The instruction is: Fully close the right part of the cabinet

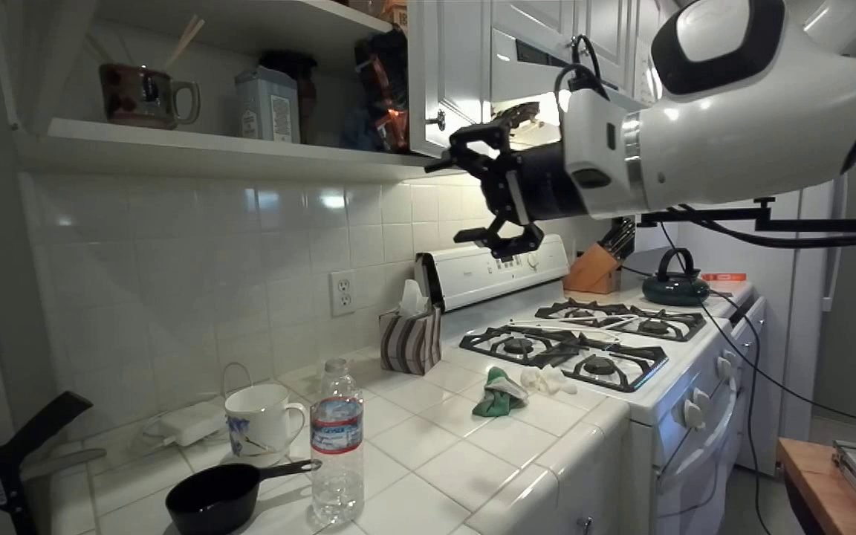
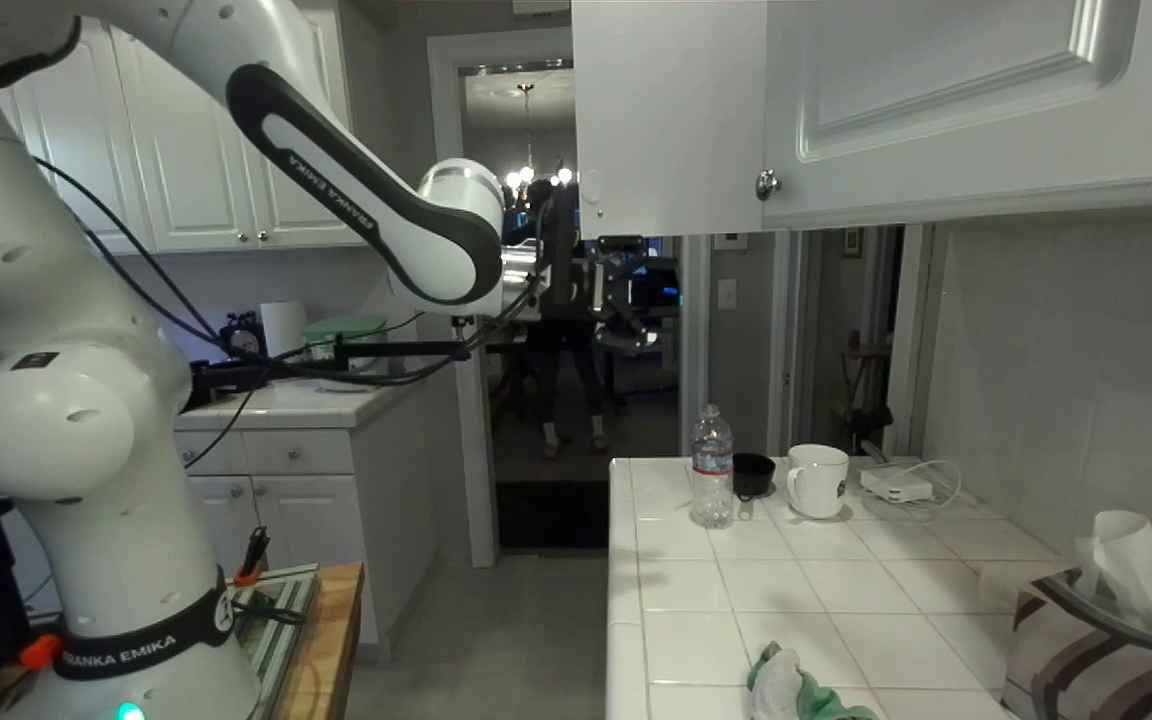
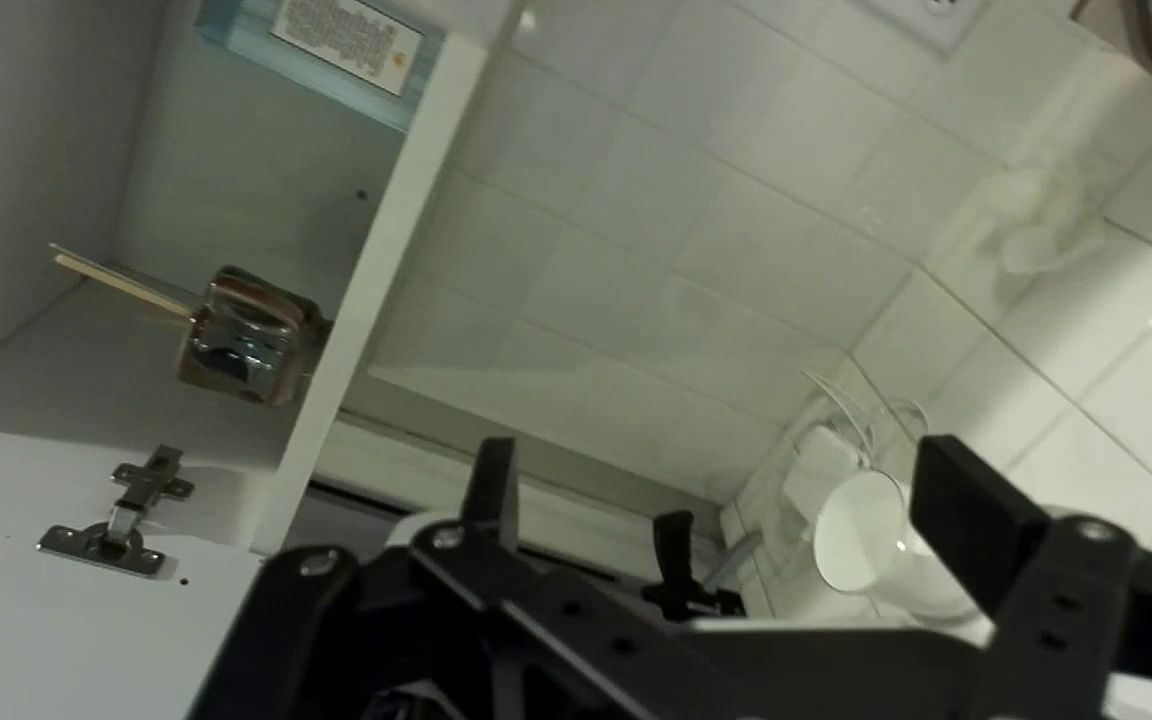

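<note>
The white cabinet [image 1: 212,146] shows an uncovered shelf holding a mug and containers. Its right part, a panelled door [image 1: 465,67], has a small knob [image 1: 437,120] low on its near edge. Seen in an exterior view, this door [image 2: 946,95] carries its knob [image 2: 768,185] at the lower left corner; how far it stands from the frame I cannot tell. My gripper [image 1: 452,200] is open beside the door's lower edge, its upper finger just below the knob in that view; contact is unclear. Nothing lies between the fingertips in the wrist view, where my gripper [image 3: 726,470] faces the counter corner.
A second white door [image 2: 671,120] stands swung out, its hinge [image 3: 116,540] showing in the wrist view. Below are a bottle [image 1: 336,453], a white mug [image 1: 261,423], a black pan [image 1: 212,498] and a tissue box [image 1: 411,338]. The stove [image 1: 681,401] adjoins the counter.
</note>
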Motion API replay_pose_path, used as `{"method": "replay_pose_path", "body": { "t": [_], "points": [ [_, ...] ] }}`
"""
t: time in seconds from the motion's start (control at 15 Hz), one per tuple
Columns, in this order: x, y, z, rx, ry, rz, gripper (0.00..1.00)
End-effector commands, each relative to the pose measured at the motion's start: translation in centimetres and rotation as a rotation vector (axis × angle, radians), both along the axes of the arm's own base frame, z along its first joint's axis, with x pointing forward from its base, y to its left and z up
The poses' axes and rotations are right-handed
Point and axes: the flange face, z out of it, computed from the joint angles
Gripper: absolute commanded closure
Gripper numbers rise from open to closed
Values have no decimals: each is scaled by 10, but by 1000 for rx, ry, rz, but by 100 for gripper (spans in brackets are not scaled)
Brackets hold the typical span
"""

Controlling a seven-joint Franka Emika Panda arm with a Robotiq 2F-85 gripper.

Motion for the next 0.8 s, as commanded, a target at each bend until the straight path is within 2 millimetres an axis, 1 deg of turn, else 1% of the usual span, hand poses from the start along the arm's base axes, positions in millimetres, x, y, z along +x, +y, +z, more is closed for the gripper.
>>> {"method": "replay_pose_path", "body": {
  "t": [0.0, 0.07, 0.13, 0.27, 0.33, 0.4, 0.6, 0.73],
  "points": [
    [-57, -39, 19, 160, 109, 90, 0],
    [-70, -41, 33, 223, 150, 101, 0],
    [-79, -59, 38, 282, 198, 82, 0],
    [-95, -80, 56, 384, 273, 71, 0],
    [-101, -92, 58, 433, 307, 52, 0],
    [-105, -103, 55, 472, 349, 9, 0],
    [-118, -138, 36, 562, 439, -105, 0],
    [-129, -156, 25, 610, 492, -194, 0]
  ]
}}
